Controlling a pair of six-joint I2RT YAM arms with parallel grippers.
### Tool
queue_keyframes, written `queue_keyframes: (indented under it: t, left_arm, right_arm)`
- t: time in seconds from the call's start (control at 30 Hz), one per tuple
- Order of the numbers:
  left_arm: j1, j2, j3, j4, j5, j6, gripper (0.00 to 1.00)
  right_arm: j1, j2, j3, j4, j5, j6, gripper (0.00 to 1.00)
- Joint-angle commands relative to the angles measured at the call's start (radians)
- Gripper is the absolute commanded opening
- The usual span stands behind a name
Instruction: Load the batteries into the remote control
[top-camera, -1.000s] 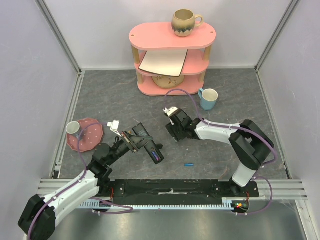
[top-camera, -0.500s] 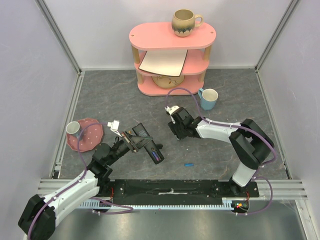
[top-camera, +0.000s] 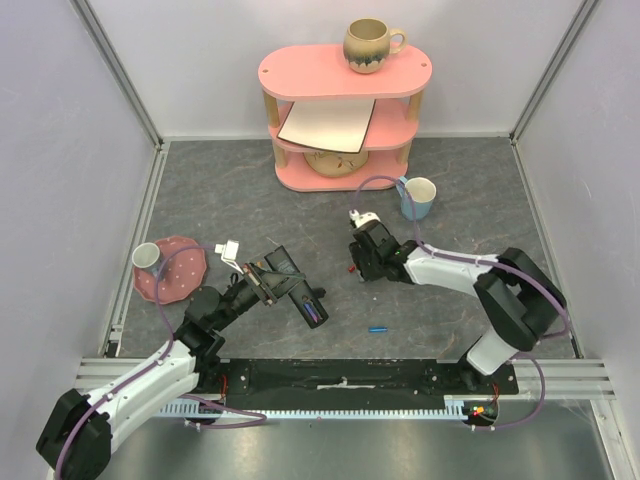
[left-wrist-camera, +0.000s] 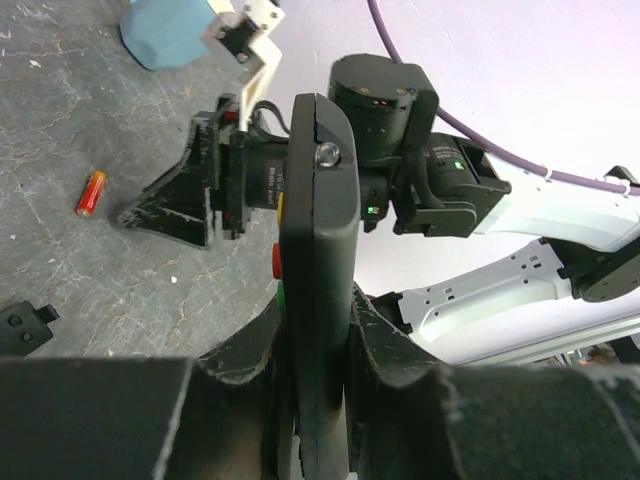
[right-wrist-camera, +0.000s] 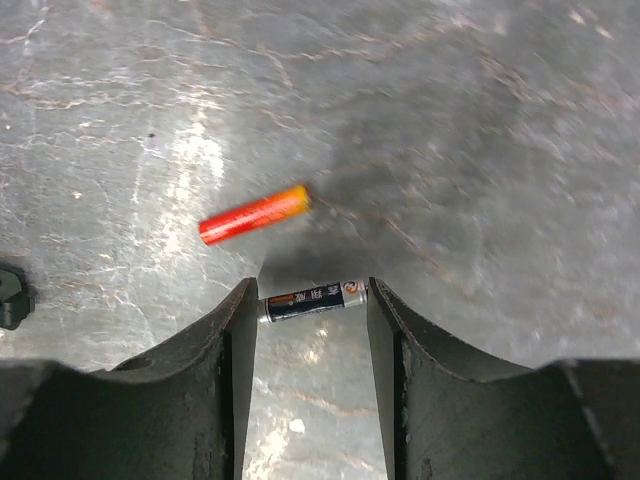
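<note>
Remote (top-camera: 300, 298) is held off the table (top-camera: 480, 190), tilted, in the left gripper (top-camera: 268, 278). The right gripper (top-camera: 362, 265) is low over the table, well apart from it. I judge the step to be fetching a cell. The next move calls for carrying it to the right, away from the remote.

In the left wrist view, the fingers (left-wrist-camera: 385, 345) are clamped on the remote, seen edge-on.

In the right wrist view, the battery (right-wrist-camera: 313, 298) spans the half-apart jaws end to end, pinched between both fingertips (right-wrist-camera: 235, 335). A red cell (right-wrist-camera: 255, 215) lies just beyond it on the table.
</note>
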Motion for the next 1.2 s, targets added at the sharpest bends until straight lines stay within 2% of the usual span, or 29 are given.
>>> queue_keyframes:
  t: [0.0, 0.23, 0.5, 0.8, 0.83, 0.97, 1.1, 1.17]
  left_arm:
    - [0.004, 0.000, -0.051, 0.041, -0.003, 0.031, 0.02]
    - [0.004, -0.001, -0.051, 0.056, 0.004, 0.027, 0.02]
    - [0.004, -0.021, -0.072, 0.054, 0.000, 0.019, 0.02]
    - [0.004, -0.026, -0.074, 0.048, -0.005, 0.019, 0.02]
    - [0.004, -0.024, -0.074, 0.048, -0.006, 0.018, 0.02]
    - [0.004, -0.020, -0.072, 0.050, -0.002, 0.016, 0.02]
    - [0.004, -0.023, -0.074, 0.056, 0.001, 0.019, 0.02]
    - [0.004, -0.029, -0.080, 0.067, 0.001, 0.024, 0.02]
  right_arm:
    - [-0.007, -0.158, -0.050, -0.002, 0.104, 0.257, 0.00]
    - [-0.018, -0.255, -0.090, -0.025, 0.191, 0.526, 0.00]
    - [-0.026, -0.247, -0.169, -0.125, 0.364, 0.934, 0.00]
    - [-0.026, -0.178, -0.156, -0.162, 0.403, 0.992, 0.00]
    - [-0.027, -0.171, -0.153, -0.163, 0.401, 0.991, 0.02]
    - [-0.027, -0.137, -0.142, -0.170, 0.375, 0.985, 0.24]
    - [-0.027, -0.115, -0.130, -0.173, 0.360, 0.966, 0.36]
    - [-0.029, -0.112, -0.115, -0.174, 0.348, 0.937, 0.47]
